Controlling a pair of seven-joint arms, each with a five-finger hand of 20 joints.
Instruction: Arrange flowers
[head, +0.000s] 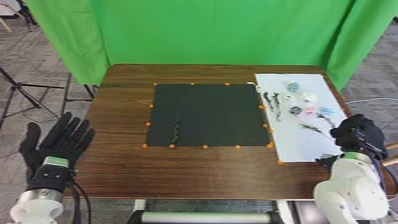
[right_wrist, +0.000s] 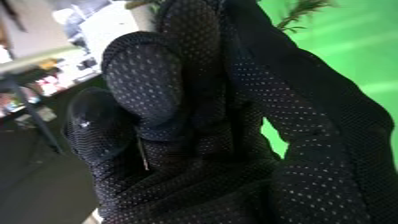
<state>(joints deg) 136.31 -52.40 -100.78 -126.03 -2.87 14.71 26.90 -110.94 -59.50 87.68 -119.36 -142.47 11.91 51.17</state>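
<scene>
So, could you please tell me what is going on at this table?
The robot is arranging flowers. Its right hand pinches a green sprig, near the right edge of a white sheet where loose flowers lie. One thin dark sprig lies on the black mat. The left hand is open at the table's left side.

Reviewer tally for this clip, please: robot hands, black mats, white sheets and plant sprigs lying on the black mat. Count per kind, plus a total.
Robot hands: 2 (left hand, right hand)
Black mat: 1
White sheet: 1
Sprig on the mat: 1
Total: 5
</scene>
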